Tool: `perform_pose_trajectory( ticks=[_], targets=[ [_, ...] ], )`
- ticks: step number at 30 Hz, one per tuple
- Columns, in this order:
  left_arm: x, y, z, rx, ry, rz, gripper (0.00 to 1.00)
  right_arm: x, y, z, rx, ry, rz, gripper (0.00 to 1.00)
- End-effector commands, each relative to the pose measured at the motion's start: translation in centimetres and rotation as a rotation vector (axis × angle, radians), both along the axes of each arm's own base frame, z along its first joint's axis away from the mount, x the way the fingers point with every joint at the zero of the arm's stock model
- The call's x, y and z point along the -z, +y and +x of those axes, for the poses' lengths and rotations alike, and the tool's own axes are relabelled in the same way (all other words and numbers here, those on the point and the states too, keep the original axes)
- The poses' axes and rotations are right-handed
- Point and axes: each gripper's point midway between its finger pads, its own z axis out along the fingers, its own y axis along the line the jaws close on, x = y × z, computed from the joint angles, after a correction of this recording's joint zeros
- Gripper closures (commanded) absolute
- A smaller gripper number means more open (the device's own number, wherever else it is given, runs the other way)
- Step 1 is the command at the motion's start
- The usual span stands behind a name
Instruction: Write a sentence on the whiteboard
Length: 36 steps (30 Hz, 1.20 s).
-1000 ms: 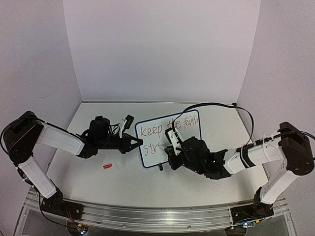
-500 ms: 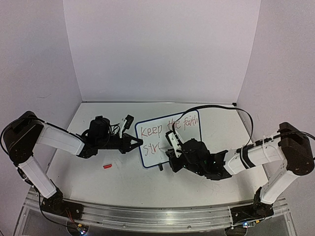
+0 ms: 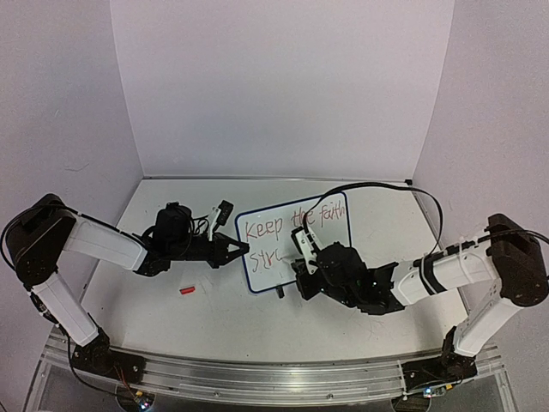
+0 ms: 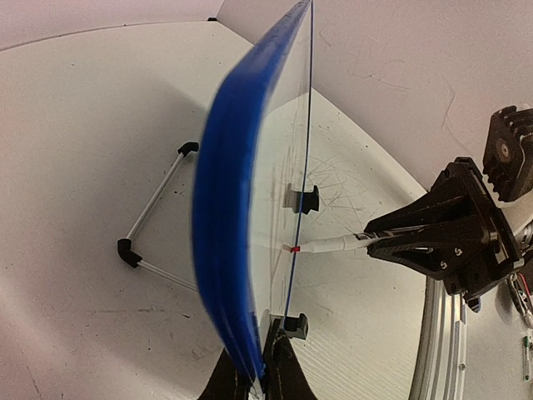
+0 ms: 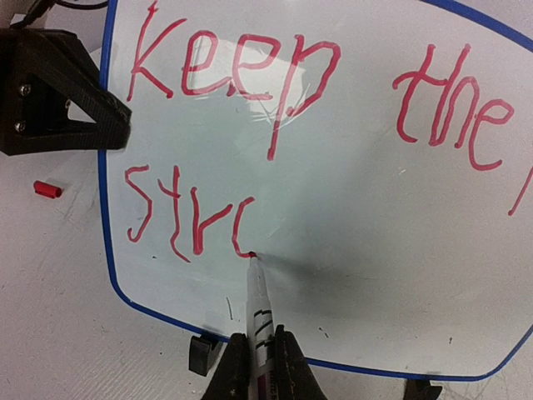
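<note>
Whiteboard (image 3: pixel 276 246) stands long edge down, leaning back; left fingers (image 3: pixel 233 251) pinch its side, right fingers (image 5: pixel 234 372) grip marker (image 5: pixel 260 321).

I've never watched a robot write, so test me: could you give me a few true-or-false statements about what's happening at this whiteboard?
1. The right gripper holds a marker with its tip touching the whiteboard. True.
2. The sentence is written in blue. False: its letters are red.
3. The left gripper clamps the whiteboard's edge. True.
4. The second line reads "strong" in full. False: only "Str" and one partial letter stand there.
</note>
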Motion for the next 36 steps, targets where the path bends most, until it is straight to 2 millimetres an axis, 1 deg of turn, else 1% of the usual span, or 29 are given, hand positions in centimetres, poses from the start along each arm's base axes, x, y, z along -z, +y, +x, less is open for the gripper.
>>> perform_pose_trajectory(
  ticks=[1,7,19,25,36],
  targets=[
    [2.7,2.8,2.7,-0.162,-0.029,0.152,1.0,-2.2,-1.2,1.6,0.103,-0.055,0.047,1.0],
    [2.8,2.8,2.6,-0.156,-0.032,0.154,1.0,-2.8,-0.9,2.0,0.103,-0.071,0.068,1.0],
    [2.7,2.7,2.6,-0.15,-0.034,0.151,1.0,-3.7,-0.1,2.2,0.085,-0.091,0.088,1.0],
    [2.7,2.7,2.5,-0.149,-0.034,0.151,1.0,-3.9,0.4,2.2,0.068,-0.092,0.094,1.0],
    [2.6,2.7,2.5,-0.149,-0.039,0.15,1.0,-3.6,1.4,2.0,0.029,-0.079,0.095,1.0]
  ],
)
